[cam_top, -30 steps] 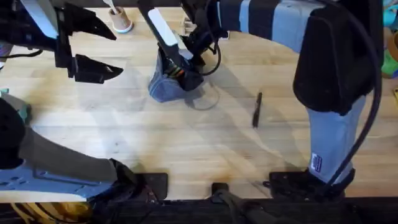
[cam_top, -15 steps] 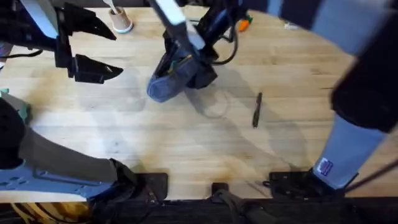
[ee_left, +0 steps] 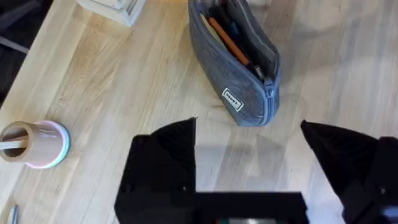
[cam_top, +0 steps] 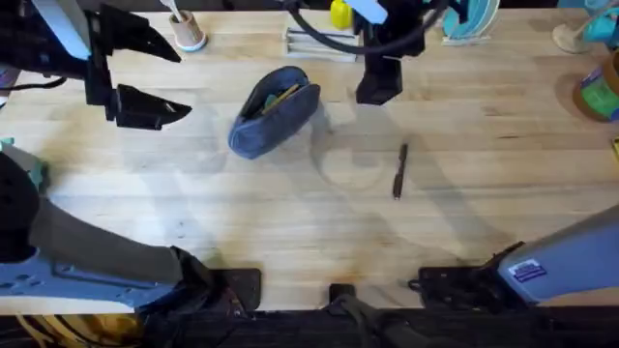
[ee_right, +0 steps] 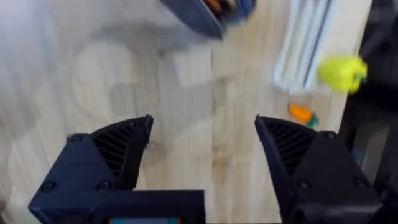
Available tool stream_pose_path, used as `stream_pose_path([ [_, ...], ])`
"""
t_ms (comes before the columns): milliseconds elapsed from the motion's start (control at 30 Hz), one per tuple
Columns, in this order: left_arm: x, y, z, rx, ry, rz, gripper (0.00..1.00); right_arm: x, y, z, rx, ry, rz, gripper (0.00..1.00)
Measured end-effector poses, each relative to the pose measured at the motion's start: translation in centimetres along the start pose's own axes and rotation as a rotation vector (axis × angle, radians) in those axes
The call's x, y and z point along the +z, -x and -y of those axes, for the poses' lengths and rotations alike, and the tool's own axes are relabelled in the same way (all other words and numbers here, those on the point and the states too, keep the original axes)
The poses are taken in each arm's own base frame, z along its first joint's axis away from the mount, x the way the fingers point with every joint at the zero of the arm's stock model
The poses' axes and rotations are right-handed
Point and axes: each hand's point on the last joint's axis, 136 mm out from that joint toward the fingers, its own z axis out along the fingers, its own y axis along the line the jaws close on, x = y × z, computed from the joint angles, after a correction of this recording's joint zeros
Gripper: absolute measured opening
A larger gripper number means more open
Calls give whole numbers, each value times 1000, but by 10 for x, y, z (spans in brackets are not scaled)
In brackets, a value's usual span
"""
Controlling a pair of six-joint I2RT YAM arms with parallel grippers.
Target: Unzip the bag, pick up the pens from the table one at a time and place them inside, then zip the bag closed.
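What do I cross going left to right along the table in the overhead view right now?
Left gripper → pink cup → the bag, unzipped → right gripper → the pen lying on the table.

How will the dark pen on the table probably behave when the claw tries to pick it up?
The pen is slim and looks round, so it may roll if one finger touches it first. It looks rigid and should not bend. It lies flat on the table, so the open right claw would likely need to come very low and could slip off it.
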Motion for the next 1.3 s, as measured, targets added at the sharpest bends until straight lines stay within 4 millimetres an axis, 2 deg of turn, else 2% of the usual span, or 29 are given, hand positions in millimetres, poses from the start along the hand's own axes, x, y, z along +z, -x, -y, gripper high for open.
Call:
stream_pose_path([
  [133, 0, 0, 0, -1, 0, 0, 995, 4, -22, 11, 117, -61, -122, 994],
  [233, 0, 0, 0, 0, 0, 0, 995, 8, -32, 0, 161, -16, -180, 994],
  [433, 0, 0, 0, 0, 0, 0, 995, 10, -34, 0, 300, -42, -206, 994],
  [633, 0, 0, 0, 0, 0, 0, 995, 1, -64, 8, 514, -140, -324, 994],
  [867, 0, 0, 0, 0, 0, 0, 996, -60, -82, 4, 638, -275, -303, 994],
  [967, 0, 0, 0, 0, 0, 0, 995, -84, -107, -5, 756, -297, -324, 994],
  [1067, 0, 0, 0, -1, 0, 0, 995, -96, -133, -15, 908, -285, -351, 994],
  [1167, 0, 0, 0, 0, 0, 0, 995, -95, -148, -20, 1035, -272, -350, 994],
  [1200, 0, 0, 0, 0, 0, 0, 995, -83, -156, -32, 1109, -251, -356, 994],
  [1300, 0, 0, 0, 0, 0, 0, 995, -64, -162, -45, 1171, -252, -339, 994],
])
